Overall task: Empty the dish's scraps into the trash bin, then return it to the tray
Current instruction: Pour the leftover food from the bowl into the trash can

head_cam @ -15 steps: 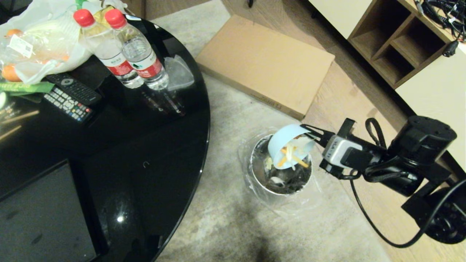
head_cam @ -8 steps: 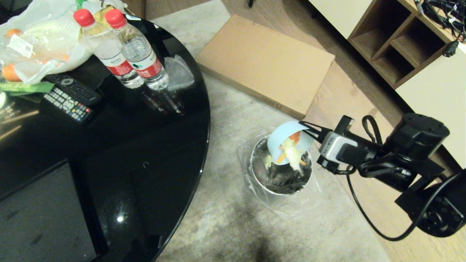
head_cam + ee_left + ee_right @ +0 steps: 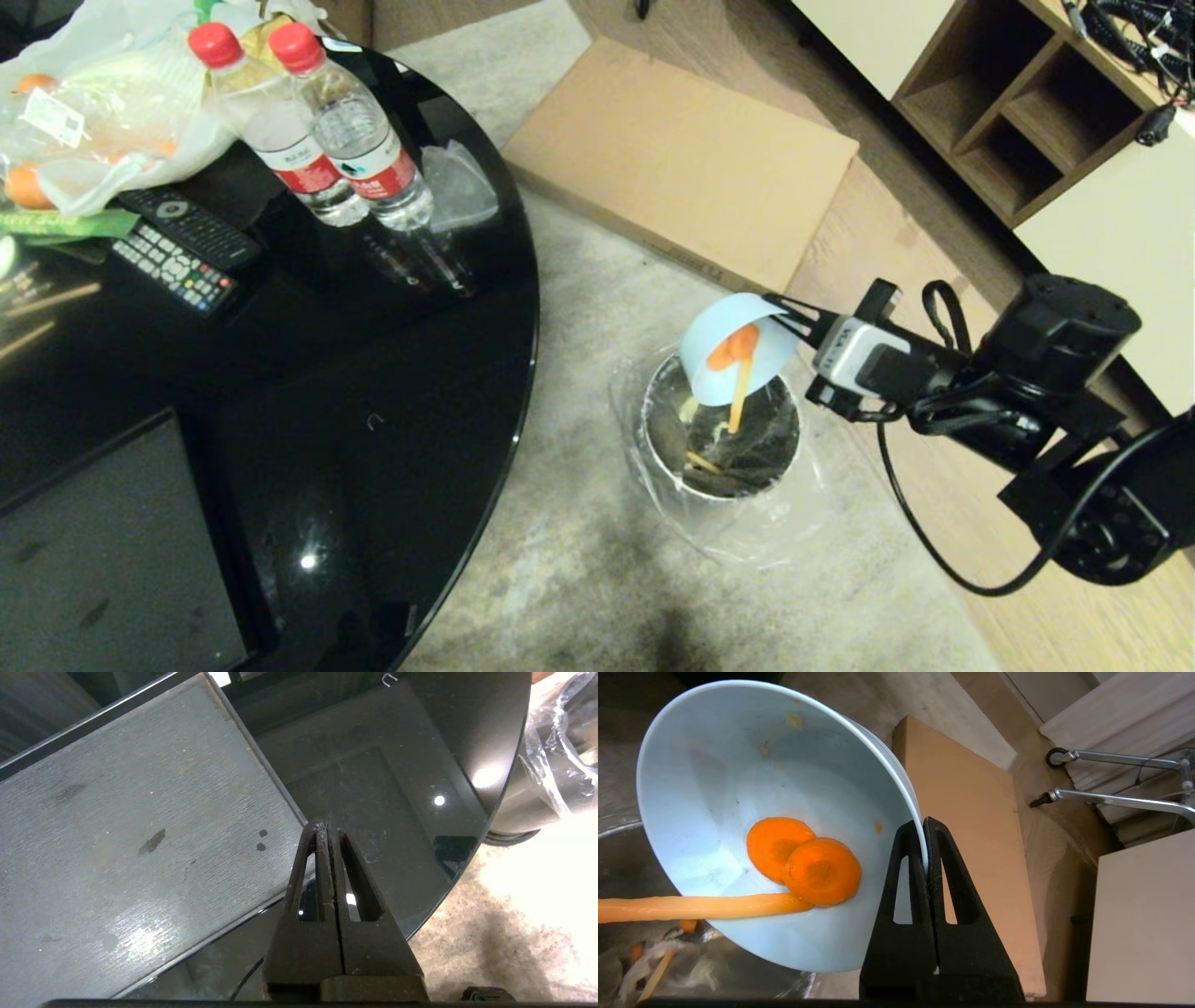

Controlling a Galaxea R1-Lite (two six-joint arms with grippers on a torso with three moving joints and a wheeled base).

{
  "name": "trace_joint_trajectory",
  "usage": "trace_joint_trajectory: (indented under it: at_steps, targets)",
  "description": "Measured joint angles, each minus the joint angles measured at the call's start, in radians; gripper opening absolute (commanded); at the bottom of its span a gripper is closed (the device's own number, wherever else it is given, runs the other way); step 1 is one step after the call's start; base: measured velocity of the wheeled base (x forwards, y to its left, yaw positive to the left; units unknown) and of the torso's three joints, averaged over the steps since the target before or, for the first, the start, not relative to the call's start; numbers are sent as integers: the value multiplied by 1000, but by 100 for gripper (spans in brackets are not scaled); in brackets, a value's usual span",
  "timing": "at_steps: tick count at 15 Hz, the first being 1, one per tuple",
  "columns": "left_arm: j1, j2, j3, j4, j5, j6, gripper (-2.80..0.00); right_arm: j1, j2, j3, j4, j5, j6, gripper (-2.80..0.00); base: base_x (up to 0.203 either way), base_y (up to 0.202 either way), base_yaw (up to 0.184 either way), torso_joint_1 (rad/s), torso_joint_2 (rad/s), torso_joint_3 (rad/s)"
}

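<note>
The pale blue dish (image 3: 724, 364) hangs tipped on its side over the shiny metal trash bin (image 3: 717, 493) on the floor. My right gripper (image 3: 789, 327) is shut on the dish's rim, as the right wrist view shows with one finger inside and one outside (image 3: 924, 828). Two round carrot slices (image 3: 803, 861) cling inside the dish (image 3: 738, 765), and a long orange strip (image 3: 691, 907) hangs over its lower edge. More scraps (image 3: 700, 459) lie in the bin. The black tray (image 3: 117, 835) sits on the table. My left gripper (image 3: 327, 830) is shut and empty beside the tray's corner.
The glossy round black table (image 3: 373, 373) carries two water bottles (image 3: 317, 121), remotes (image 3: 182, 247) and a bag of vegetables (image 3: 93, 103). A flat cardboard box (image 3: 681, 159) lies on the floor behind the bin, and a wooden shelf unit (image 3: 1027, 103) stands at the far right.
My right gripper has tipped the dish further. Most pale peelings and strips have slid out into the bin, leaving two carrot slices and one strip.
</note>
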Motion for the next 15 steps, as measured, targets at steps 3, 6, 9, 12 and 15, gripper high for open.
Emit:
trace_joint_trajectory:
  at_steps: [3, 6, 9, 12, 15]
  targets:
    - [0, 0, 0, 0, 0, 0, -280, -2, 8, -21, -69, 3, 38, -280, 0, 0, 0, 0, 0, 0]
    - [0, 0, 0, 0, -1, 0, -280, -1, 10, -17, -126, 2, 124, -280, 0, 0, 0, 0, 0, 0]
    - [0, 0, 0, 0, 0, 0, -280, -1, 5, 9, -140, 3, 230, -280, 0, 0, 0, 0, 0, 0]
    - [0, 0, 0, 0, 0, 0, -280, -1, -15, 43, -140, 3, 298, -280, 0, 0, 0, 0, 0, 0]
    - [0, 0, 0, 0, 0, 0, -280, -1, -38, 61, -140, 3, 343, -280, 0, 0, 0, 0, 0, 0]
